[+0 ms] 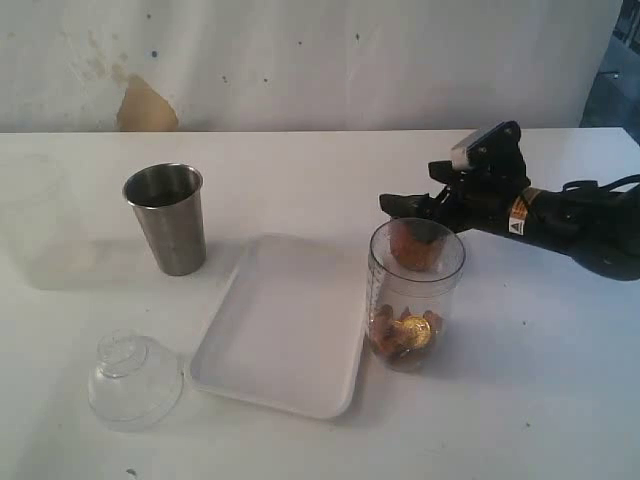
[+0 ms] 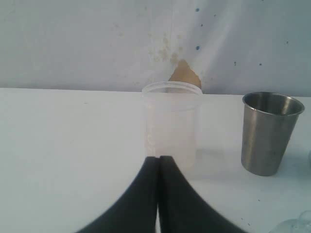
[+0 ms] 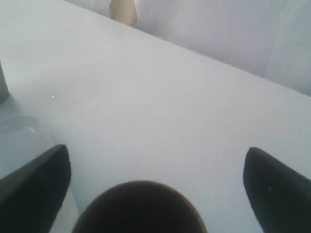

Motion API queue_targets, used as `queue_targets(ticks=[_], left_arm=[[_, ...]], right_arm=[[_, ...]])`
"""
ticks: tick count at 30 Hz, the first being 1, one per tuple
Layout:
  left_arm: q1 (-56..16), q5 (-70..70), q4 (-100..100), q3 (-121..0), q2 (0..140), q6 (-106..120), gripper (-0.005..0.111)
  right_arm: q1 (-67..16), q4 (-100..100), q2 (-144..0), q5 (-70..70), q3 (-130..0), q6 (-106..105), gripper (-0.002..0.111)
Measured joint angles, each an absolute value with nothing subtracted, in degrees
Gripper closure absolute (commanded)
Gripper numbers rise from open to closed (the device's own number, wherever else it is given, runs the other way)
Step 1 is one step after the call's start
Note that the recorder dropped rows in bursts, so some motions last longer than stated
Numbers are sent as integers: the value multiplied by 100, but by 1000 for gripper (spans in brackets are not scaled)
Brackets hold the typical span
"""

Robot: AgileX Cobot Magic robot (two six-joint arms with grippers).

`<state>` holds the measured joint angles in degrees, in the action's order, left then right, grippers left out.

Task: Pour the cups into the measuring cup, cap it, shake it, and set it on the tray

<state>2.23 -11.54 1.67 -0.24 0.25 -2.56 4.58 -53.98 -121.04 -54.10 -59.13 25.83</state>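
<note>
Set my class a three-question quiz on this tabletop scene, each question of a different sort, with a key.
1. True or false: the steel tumbler stands upright on the table.
2. Where is the clear domed lid? A) on the table beside the white tray; B) on that tray; C) inside the tumbler.
3. Fill in: the wooden cup sits between the open jaws of the ___ gripper.

Key: 1 true; 2 A; 3 right gripper.
</note>
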Motion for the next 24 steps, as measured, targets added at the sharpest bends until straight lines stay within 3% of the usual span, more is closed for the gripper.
queue_targets(ticks=[5,16,24], left_arm=[[223,-1154,167,-24,25,-256,107],[223,-1154,167,-24,25,-256,107],[223,-1154,167,-24,25,-256,107]], right_arm=[[458,-5398,-11687,-5384,-5921,2827,22],[458,-5398,-10319,-4936,-5921,3694,74],[458,-5398,-9089,-4417,-5921,4251,84]])
